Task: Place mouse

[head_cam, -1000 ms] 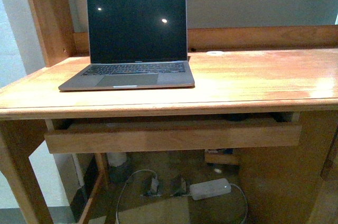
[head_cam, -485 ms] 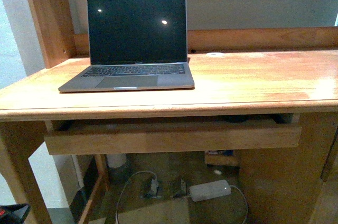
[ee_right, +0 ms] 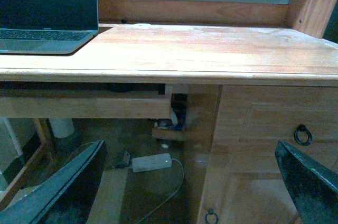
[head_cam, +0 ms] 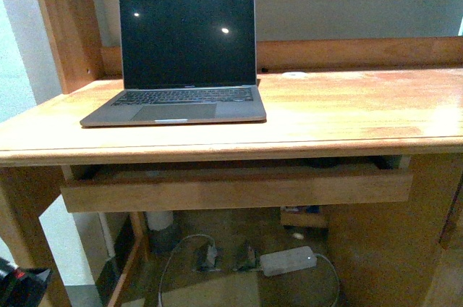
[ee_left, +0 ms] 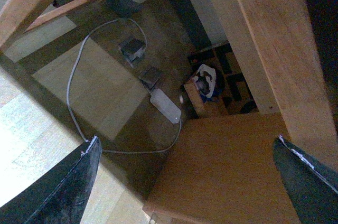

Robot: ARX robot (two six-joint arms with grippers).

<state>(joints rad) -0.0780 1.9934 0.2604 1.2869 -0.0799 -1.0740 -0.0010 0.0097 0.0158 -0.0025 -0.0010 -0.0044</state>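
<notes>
Below the wooden desk point(head_cam: 347, 104), its open laptop point(head_cam: 184, 57) and half-drawn tray point(head_cam: 231, 187), the left arm point(head_cam: 18, 287) now edges into the front view, with the left gripper point(ee_left: 186, 139) and right gripper point(ee_right: 189, 143) both spread empty, so reaching is just starting for the mouse point(head_cam: 329, 163), seemingly the dark lump in that tray.

Counted just one laptop point(head_cam: 184, 61), one desk point(head_cam: 347, 104), one pull-out tray under it, one tiny white disc point(head_cam: 294, 74), one white power brick point(head_cam: 288, 259) on the floor, two small plugs point(head_cam: 210, 255) beside it, two ring pulls point(ee_right: 302, 134).
</notes>
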